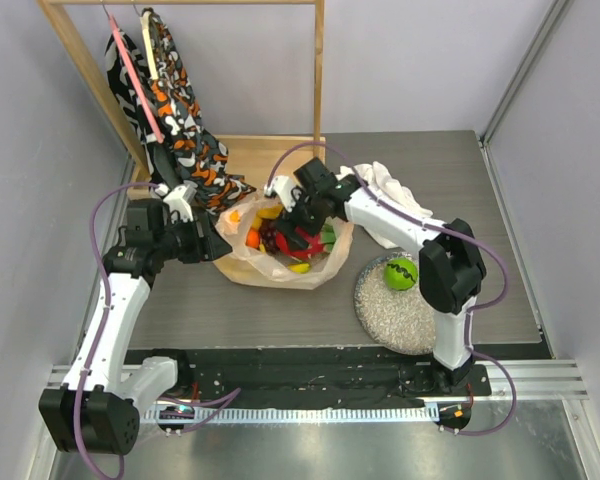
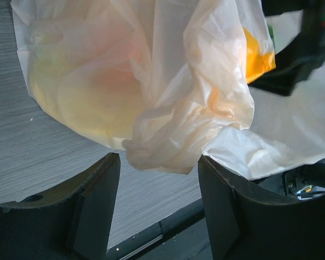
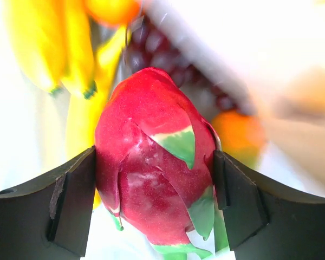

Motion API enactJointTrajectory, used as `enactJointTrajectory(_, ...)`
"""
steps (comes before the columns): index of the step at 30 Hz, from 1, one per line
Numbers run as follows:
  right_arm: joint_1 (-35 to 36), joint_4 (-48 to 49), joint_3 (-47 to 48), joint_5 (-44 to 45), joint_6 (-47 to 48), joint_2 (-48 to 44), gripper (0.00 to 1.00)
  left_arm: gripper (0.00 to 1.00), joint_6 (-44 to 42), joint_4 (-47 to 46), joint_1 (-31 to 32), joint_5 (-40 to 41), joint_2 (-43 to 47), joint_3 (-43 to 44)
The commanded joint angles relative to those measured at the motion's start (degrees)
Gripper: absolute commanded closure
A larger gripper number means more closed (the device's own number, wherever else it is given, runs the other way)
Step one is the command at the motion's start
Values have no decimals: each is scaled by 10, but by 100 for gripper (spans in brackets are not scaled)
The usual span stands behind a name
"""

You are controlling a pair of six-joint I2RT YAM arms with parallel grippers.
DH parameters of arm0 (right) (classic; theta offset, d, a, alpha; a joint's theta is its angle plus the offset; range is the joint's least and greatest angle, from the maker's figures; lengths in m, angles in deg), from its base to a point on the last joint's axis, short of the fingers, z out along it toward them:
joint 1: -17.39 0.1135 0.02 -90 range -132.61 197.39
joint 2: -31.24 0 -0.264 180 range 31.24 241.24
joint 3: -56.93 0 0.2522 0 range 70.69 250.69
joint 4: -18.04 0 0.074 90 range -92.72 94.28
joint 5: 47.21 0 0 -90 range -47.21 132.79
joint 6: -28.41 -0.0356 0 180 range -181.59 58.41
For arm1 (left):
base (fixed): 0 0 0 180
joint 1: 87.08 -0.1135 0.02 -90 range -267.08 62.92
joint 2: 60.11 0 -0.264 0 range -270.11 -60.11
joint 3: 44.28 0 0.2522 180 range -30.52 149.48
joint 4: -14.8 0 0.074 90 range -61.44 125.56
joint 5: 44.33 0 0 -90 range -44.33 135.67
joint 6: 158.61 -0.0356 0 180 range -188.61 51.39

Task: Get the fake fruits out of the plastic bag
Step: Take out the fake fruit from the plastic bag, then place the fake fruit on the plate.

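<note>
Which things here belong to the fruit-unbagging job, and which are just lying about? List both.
Job:
- plastic bag
- dragon fruit, held in the right end effector
- banana bunch and grapes in the bag
- small watermelon on the round mat
- left end effector at the bag's edge

Lying about:
- patterned fabric on the wooden rack
- white cloth

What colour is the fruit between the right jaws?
Pinkish red with green-tipped scales: the dragon fruit; clearest in right wrist view.

The grapes (image 3: 165,54) blur behind the dragon fruit (image 3: 154,162), whose tip is cropped.
</note>
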Motion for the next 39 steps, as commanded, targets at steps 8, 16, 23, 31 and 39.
enactJointTrajectory(8, -150, 104, 71, -264, -359, -189, 59, 36, -3, -11, -8, -12, -22, 26)
enactJointTrajectory(16, -220, 367, 76, -351, -585, -154, 57, 36, 13, -18, -8, -19, -59, 56)
enactJointTrajectory(23, -376, 273, 270, -264, -512, -120, 59, 36, 19, -38, -8, -16, -73, 67)
enactJointTrajectory(31, -620, 161, 59, -269, -410, -254, 61, 36, 22, -36, -8, -19, -72, 67)
enactJointTrajectory(39, -674, -278, -106, -188, 75, -314, 60, 36, 27, -43, -8, -19, -72, 64)
